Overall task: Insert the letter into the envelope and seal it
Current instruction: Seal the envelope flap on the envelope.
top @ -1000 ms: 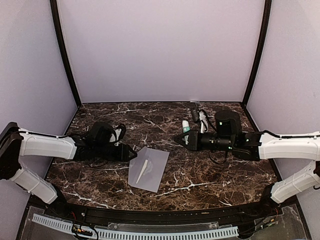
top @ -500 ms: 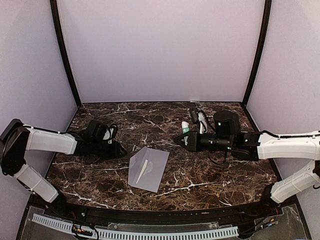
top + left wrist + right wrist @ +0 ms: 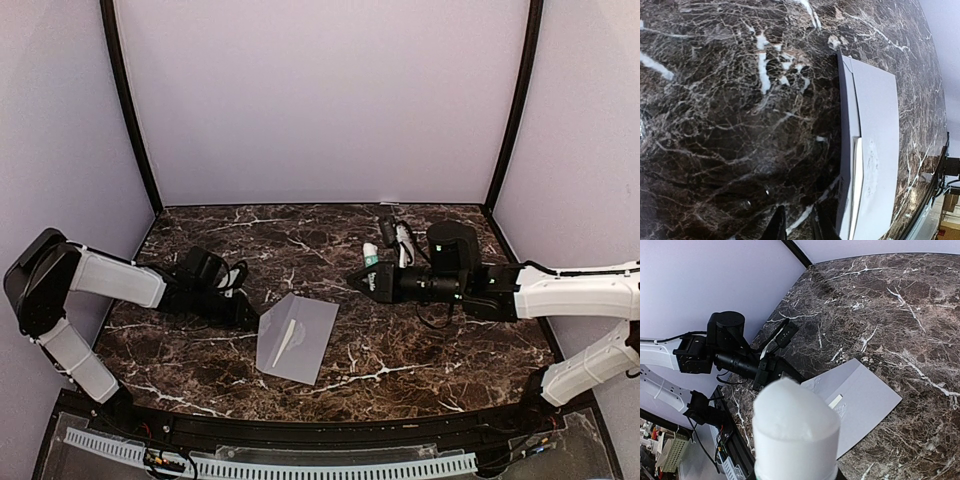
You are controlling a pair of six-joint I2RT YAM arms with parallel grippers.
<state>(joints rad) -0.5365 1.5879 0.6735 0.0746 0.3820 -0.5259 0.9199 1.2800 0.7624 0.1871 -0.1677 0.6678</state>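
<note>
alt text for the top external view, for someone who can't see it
A grey envelope lies flat on a dark marble table. The left gripper sits low beside its left edge, while the right gripper holds a white tube with a teal label, off to the envelope's right.

**Top ext.:** we look down from above/behind the rig, far off, over the whole tabletop (image 3: 420, 350). **L wrist:** we skim low past the left gripper (image 3: 796, 227); envelope (image 3: 874, 150) lies ahead-right of its tips. **R wrist:** higher, past a white-capped tube (image 3: 795, 425); same envelope shared by all three.
</note>
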